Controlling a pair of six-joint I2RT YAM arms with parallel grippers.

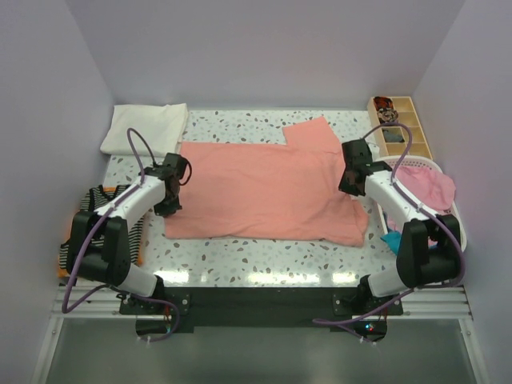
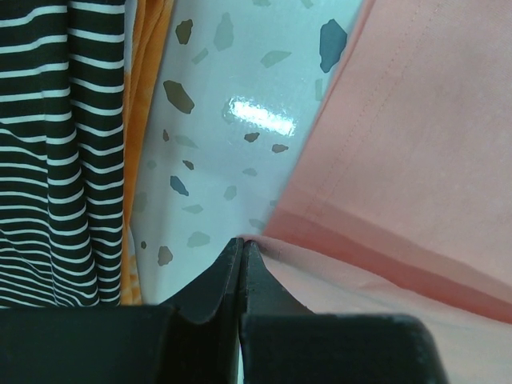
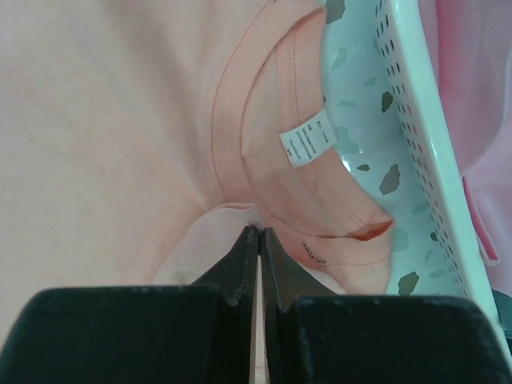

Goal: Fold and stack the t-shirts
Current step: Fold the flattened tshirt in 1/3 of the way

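Our left gripper (image 2: 242, 244) has its fingers pressed together on the hem of the salmon t-shirt (image 1: 264, 188), with only a sliver of cloth caught at the very tips. Our right gripper (image 3: 260, 232) is closed too, on a small pucker of the same shirt beside the collar, the neck label (image 3: 306, 144) just ahead of it. The shirt lies partly folded between the two.

We judge the left hold the weak one: so thin a bite could slip on lifting and drop that side into a crooked fold. On the right, a swing outward could drag cloth against the basket (image 3: 416, 120) standing just to that gripper's right.

That basket holds a pink tee (image 1: 432, 188) and something teal (image 1: 392, 240). Beyond it, a wooden organiser (image 1: 416, 128) has dark oddments in two compartments; we cannot tell what they are
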